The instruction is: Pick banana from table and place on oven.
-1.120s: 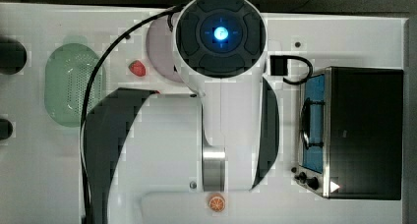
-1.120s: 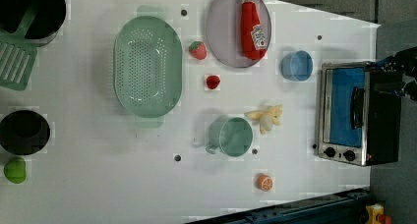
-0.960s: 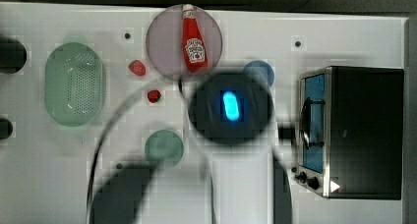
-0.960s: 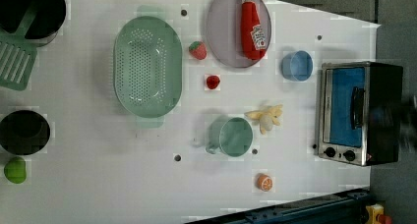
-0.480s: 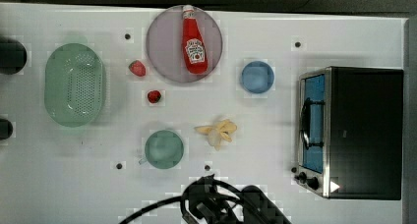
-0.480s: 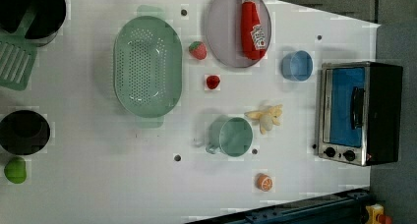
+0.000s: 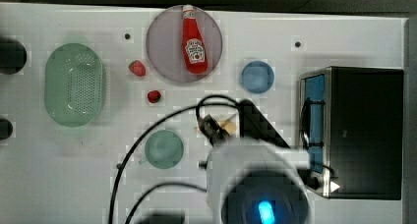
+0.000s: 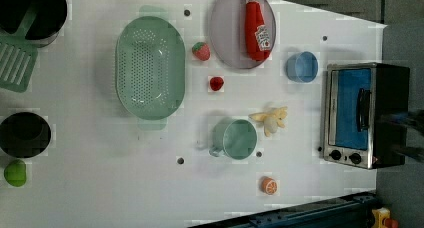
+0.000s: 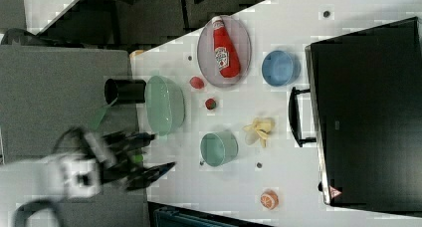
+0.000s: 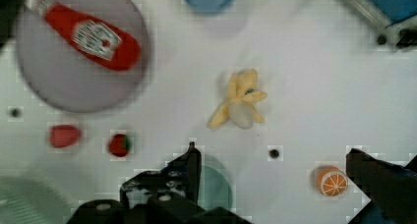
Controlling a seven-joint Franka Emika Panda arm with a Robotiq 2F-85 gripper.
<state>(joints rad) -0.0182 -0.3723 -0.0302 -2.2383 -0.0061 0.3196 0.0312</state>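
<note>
so, approach phase. gripper point(image 10: 273, 175) is wide open and holding nothing; in the wrist view both fingers point(image 10: 189, 167) frame bare table point(image 8: 100, 188), with the banana point(image 10: 239, 101) lying free ahead of them. it is a peeled toy one, peel strips splayed around a pale core, so the outline is irregular.

where it sits: on the table between the green cup point(image 8: 239, 138) and the oven point(image 8: 365, 115), near the cup and clear of the oven door. blue bowl point(image 8: 301, 66) is further off, orange slice point(image 8: 270, 185) off on the other side of the cup. in the top view the arm covers most of it.

to do this step well, my read:
- centre over the thick middle of the banana, not a peel tip, which will likely flex and slip
- turn the wrist so the fingers close across the narrow body
- keep the cup-side finger off the cup rim on the way down
- descend fully before closing; it lies low on the table
- lift high enough to clear the oven's front edge, then set it well onto the black top
</note>
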